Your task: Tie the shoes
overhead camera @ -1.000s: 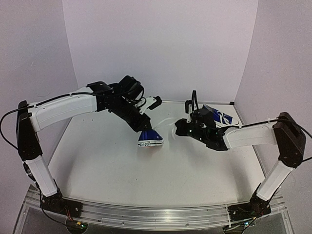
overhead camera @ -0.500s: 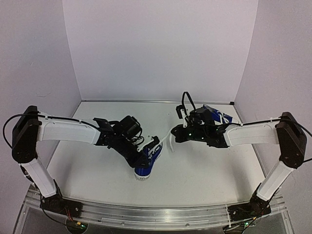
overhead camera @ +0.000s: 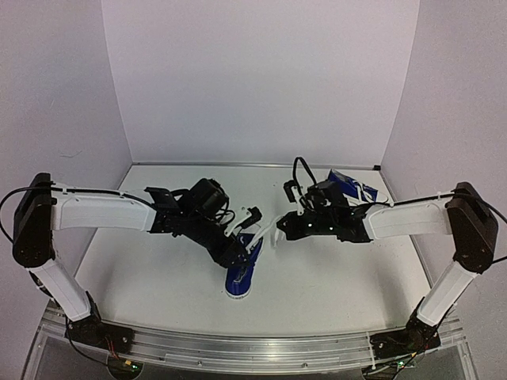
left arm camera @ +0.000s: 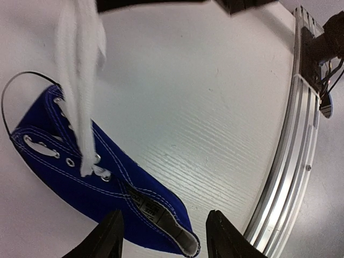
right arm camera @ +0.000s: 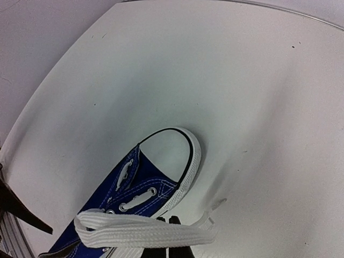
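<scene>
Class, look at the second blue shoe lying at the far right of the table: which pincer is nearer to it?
Right. The right pincer sits just left of the far shoe; the left pincer is farther off, over the near shoe.

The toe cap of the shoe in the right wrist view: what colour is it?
White toe cap, on the royal-blue shoe; right wrist view shows it best.

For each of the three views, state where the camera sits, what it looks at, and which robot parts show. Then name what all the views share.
Top external: above and behind; table, both arms, two shoes, one behind the right arm.
Left wrist: on the left arm, looking down at the near shoe; fingertips show.
Right wrist: on the right arm, over its toe cap and lace.
Shared: the near shoe.
</scene>
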